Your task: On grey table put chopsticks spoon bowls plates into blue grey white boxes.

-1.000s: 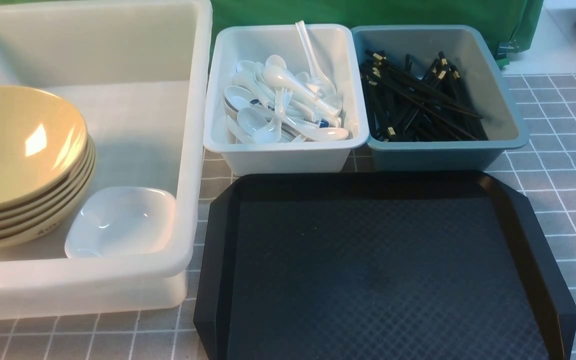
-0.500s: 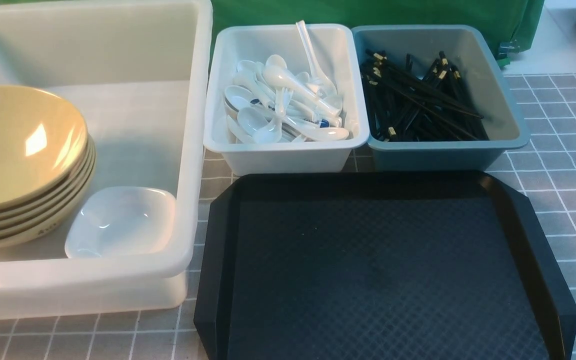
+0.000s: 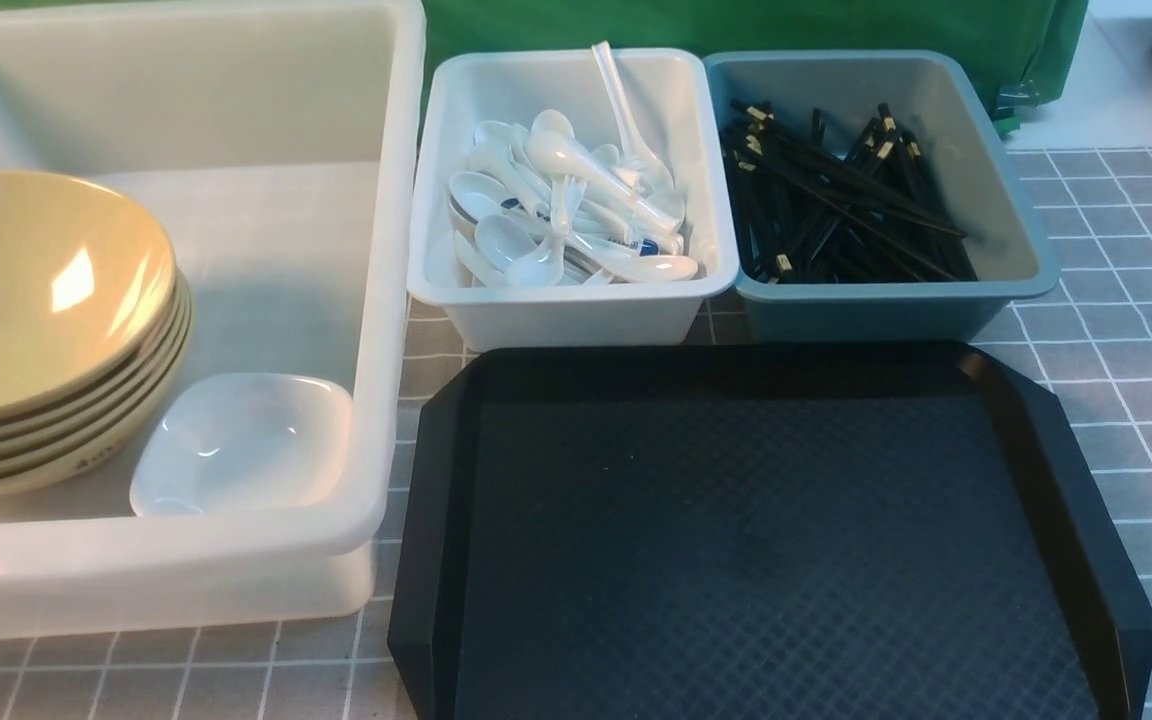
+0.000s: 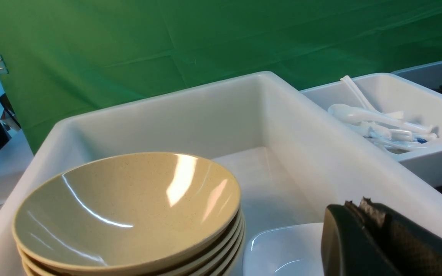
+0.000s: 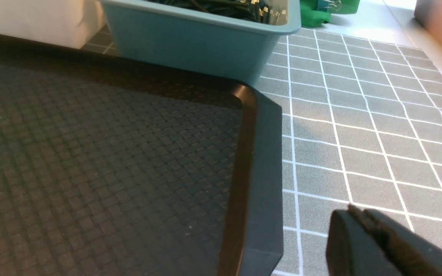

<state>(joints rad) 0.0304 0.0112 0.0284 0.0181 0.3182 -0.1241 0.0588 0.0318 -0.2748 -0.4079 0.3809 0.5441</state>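
Note:
A stack of tan bowls [image 3: 36,330] and a small white plate [image 3: 241,445] sit in the large translucent white tub [image 3: 376,300] at the left. Several white spoons [image 3: 566,205] lie in the small white bin [image 3: 576,310]. Black chopsticks [image 3: 836,200] fill the blue-grey bin [image 3: 876,310]. My left gripper [image 4: 359,207] is shut and empty, held at the tub's near side, next to the plate [image 4: 282,253] and the bowls [image 4: 129,211]. My right gripper [image 5: 355,214] is shut and empty over the grey table [image 5: 359,134], right of the black tray. Neither gripper shows in the front view.
A black octagonal tray [image 3: 766,540] with nothing on it lies in front of the two small bins; its right rim [image 5: 259,172] is beside my right gripper. A green cloth [image 3: 736,25] hangs behind the boxes. Grey table [image 3: 1136,300] extends to the right.
A dark edge of my right arm at the lower right of the front view has gone out of the frame. Nothing else has moved.

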